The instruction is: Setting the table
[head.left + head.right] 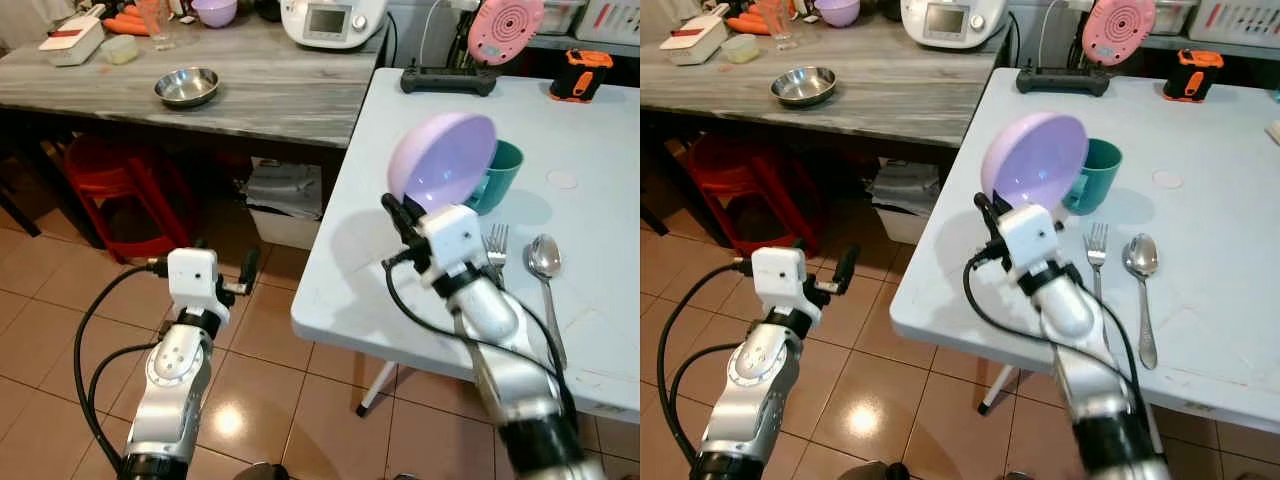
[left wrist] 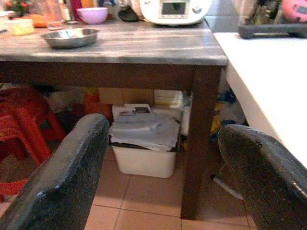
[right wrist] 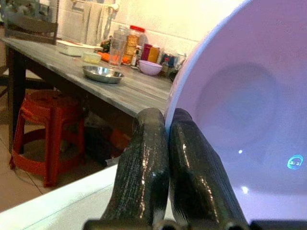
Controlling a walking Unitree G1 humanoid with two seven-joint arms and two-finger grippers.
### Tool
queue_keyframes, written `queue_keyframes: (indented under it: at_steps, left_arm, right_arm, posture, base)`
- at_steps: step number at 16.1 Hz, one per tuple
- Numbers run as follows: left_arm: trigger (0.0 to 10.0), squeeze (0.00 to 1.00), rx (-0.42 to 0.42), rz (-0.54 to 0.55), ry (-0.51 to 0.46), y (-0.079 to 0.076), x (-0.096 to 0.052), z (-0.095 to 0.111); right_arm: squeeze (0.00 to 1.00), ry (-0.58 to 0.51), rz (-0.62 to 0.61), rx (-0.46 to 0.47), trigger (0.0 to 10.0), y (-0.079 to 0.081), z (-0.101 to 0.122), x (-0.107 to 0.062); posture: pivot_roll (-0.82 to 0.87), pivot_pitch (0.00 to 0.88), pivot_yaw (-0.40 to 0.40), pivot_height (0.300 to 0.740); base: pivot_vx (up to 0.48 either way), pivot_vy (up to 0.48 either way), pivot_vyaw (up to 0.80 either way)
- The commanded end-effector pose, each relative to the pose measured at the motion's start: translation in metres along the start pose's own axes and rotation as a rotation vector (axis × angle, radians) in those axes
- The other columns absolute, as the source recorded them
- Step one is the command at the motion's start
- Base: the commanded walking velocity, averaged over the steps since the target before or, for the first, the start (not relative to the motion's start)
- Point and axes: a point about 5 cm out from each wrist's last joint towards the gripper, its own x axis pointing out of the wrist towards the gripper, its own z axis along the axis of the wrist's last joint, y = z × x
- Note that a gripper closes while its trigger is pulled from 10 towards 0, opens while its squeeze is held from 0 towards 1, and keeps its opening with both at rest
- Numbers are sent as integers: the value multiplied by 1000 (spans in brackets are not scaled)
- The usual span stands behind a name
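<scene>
A white table [image 1: 420, 300] stands at a right angle to a grey wooden counter [image 1: 270, 90], with brown floor tiles below. Every place that follows is given from the fork [image 1: 496, 243], which lies on the white table with its tines pointing toward the far edge.

The right gripper [image 1: 397, 213] is clamped on the rim of a lilac bowl [image 1: 445, 160]; in the right wrist view its two fingers [image 3: 144, 167] pinch the edge with no gap. The bowl is held on edge, tilted, its hollow facing the robot, above the table and to the fork's left and beyond it. A teal cup [image 1: 497, 172] stands just behind the bowl, beyond the fork. A spoon [image 1: 546, 270] lies just right of the fork and parallel to it.

The bare tabletop to the fork's left, directly beneath the bowl, looks like the likely place for it, so the coming move probably turns on tipping the bowl level and lowering it clear of the cup.

The left gripper [image 1: 243, 275] hangs far left of the fork, off the table over the tiles, its fingers [image 2: 62, 177] spread wide and empty.
</scene>
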Motion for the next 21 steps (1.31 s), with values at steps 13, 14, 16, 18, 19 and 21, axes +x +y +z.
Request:
queue_keyframes:
  at_steps: [13, 14, 16, 18, 19, 21]
  left_arm:
    - [10000, 0, -42, -16, 0, -5, 4, -4]
    - [10000, 0, -43, -17, 0, -5, 4, -4]
    - [10000, 0, -42, -22, -2, -5, 5, -4]
    - [10000, 0, -41, -26, -3, -6, 6, -4]
    - [10000, 0, -41, -26, -4, -5, 6, -4]
    - [10000, 0, -40, -26, -6, -5, 6, -4]
  right_arm:
    - [0, 83, -110, 96, 10000, 4, 13, -11]
    - [0, 83, -110, 97, 10000, 4, 14, -11]
    - [0, 86, -110, 99, 10000, 4, 14, -12]
    - [0, 88, -109, 100, 10000, 5, 13, -12]
    - [0, 85, -107, 101, 10000, 5, 14, -11]
    - [0, 81, -104, 100, 10000, 6, 14, -11]
  posture:
    - [-74, 77, 50, 740]
    - [-74, 77, 50, 740]
    - [-76, 76, 53, 740]
    - [-77, 74, 52, 740]
    - [-77, 74, 52, 740]
    - [-75, 72, 52, 740]
  base:
    - [0, 192, -553]
    - [0, 401, -413]
    - [0, 401, 0]
    - [0, 405, 0]
    - [0, 401, 0]
    - [0, 407, 0]
